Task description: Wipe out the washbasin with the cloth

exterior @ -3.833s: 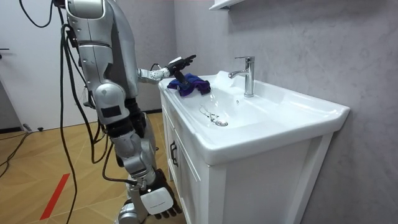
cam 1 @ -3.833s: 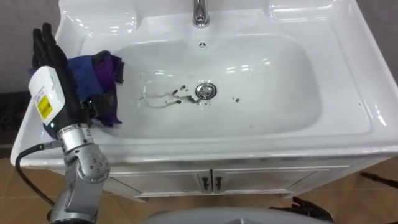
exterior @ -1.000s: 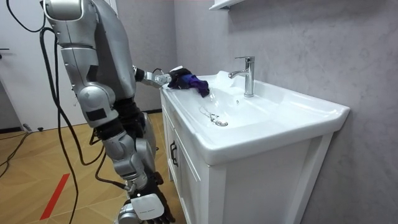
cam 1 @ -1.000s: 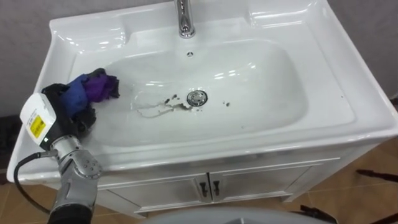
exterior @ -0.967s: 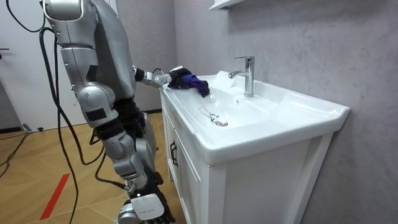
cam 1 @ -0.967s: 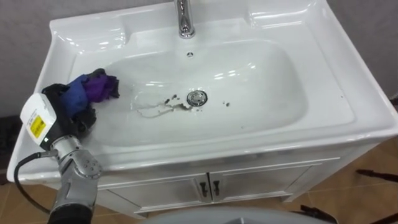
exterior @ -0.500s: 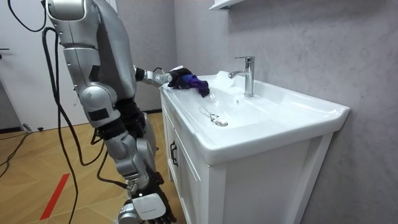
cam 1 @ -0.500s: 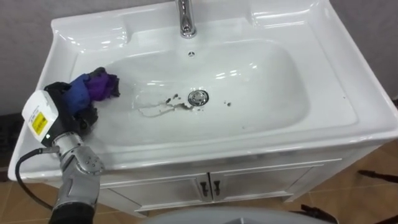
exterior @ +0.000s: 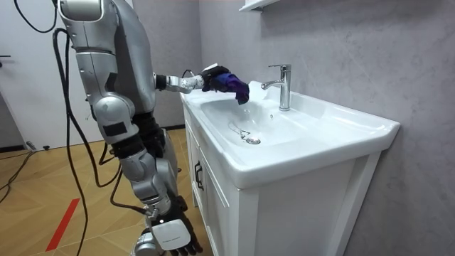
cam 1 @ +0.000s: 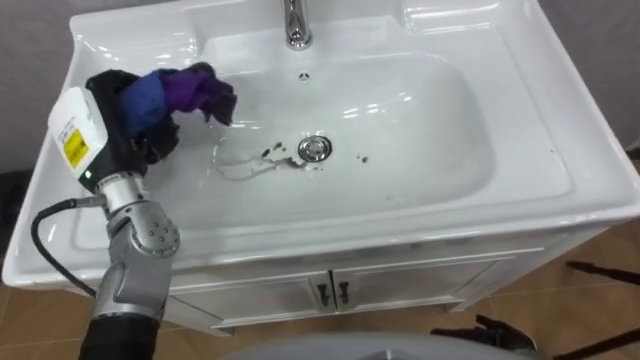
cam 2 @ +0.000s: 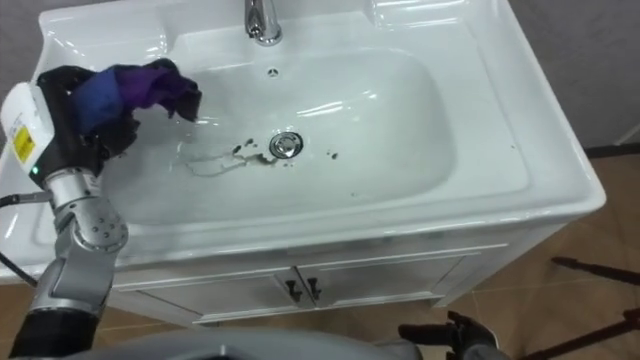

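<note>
Bright, even, w/ glare on basin (cam 1: 470, 170)

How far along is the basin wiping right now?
Done: the cloth is picked up. In hand: the left robot hand holds it above the basin's left side. Left: dark specks and a smear by the drain, unwiped. The right robot hand hangs idle.

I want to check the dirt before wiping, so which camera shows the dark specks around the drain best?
The left eye view: it looks down into the basin, with the specks spread out beside the drain. The right eye view shows much the same. The room view sees them side-on, bunched together.
</note>
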Robot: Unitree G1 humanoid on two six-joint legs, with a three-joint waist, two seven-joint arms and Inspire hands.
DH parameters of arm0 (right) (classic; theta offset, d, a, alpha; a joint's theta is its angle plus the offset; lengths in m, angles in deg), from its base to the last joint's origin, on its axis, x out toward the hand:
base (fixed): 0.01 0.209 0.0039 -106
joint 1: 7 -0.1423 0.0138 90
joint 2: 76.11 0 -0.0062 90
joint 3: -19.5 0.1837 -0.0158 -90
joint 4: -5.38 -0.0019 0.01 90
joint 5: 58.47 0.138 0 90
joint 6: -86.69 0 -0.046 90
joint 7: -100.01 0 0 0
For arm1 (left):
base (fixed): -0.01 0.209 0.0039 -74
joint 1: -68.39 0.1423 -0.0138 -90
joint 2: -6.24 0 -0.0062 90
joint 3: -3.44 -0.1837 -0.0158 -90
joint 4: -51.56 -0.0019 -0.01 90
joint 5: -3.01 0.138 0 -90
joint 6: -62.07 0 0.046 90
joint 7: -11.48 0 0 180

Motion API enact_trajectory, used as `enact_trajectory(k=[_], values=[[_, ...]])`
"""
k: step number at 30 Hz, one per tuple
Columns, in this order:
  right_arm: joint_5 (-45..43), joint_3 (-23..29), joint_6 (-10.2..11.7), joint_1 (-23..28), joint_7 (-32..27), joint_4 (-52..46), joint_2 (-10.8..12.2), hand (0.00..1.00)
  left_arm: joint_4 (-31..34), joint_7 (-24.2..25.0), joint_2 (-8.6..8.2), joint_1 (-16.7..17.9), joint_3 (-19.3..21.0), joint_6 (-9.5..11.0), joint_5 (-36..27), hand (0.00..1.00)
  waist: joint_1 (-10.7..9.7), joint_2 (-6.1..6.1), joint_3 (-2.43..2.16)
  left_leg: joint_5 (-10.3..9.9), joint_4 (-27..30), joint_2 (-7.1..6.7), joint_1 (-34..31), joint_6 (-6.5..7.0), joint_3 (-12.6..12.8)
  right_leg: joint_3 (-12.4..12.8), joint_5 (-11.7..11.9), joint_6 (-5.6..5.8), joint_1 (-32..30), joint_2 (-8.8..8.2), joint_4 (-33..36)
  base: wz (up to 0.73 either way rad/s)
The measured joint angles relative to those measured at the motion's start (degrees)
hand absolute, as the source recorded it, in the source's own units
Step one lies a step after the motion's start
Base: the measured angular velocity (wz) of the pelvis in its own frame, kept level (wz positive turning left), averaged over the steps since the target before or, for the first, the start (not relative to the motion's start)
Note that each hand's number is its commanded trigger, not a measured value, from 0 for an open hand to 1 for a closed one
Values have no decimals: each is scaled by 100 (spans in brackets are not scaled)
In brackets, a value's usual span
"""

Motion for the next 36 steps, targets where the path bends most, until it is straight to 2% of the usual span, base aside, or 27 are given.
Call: enact_trajectory(k=[5, 13, 16, 21, 23, 30, 31, 34, 36], values=[[25, 1, 145, -6, -4, 113, 42, 0, 2, 11, 0, 21, -250, 78, 101, 100, -40, -39, 17, 0, -20, 0, 12, 0, 17, 9, 0, -1, 6, 4, -47, -2], [61, -2, 141, -15, 8, 130, 127, 0, -77, 77, 4, 418, -438, 151, 292, 100, -69, -178, 25, 0, -57, 1, 41, 0, 58, 43, 0, 0, 5, 3, -56, -1], [52, -2, 118, -39, 7, 149, 132, 0, -284, 205, 20, 497, -511, 142, 444, 100, -55, -188, 22, -1, -55, 1, 8, -1, 57, 42, 0, 0, 3, 3, -55, 0], [52, -3, 80, -60, 32, 169, 104, 0, -582, 584, 26, 510, -573, -4, 575, 100, -57, -161, 13, -1, -49, 7, -22, -2, 55, 61, 2, -1, -27, 11, -55, 0], [52, -3, 64, -63, 87, 168, 71, 0, -605, 740, 31, 514, -629, -89, 728, 100, -60, -125, -14, -1, -50, 13, -61, -2, 56, 59, 5, -4, -91, 15, -40, 0], [49, -4, -63, -60, 62, 125, 20, 0, -785, 1101, 51, 483, -737, -238, 1244, 100, -66, -91, -37, -1, -53, 18, -32, -2, 82, 88, 15, -5, -82, 17, -38, -2], [34, -3, -91, -61, 53, 109, 3, 0, -875, 1139, 51, 475, -738, -299, 1312, 100, -75, -55, -55, -1, -56, 18, -21, -2, 93, 103, 15, -5, -81, 18, -39, -6], [30, 11, -142, -60, 40, 79, -45, 0, -1069, 1316, 51, 346, -739, -512, 1395, 100, -85, 8, -39, 3, -58, 29, -16, -7, 120, 136, 17, -7, -91, 27, -40, -6], [11, 14, -170, -65, 28, 75, -44, 0, -1070, 1412, 52, 347, -739, -613, 1595, 100, -84, 6, -39, 5, -66, 38, -9, -10, 147, 157, 20, -12, -92, 33, -40, -6]])
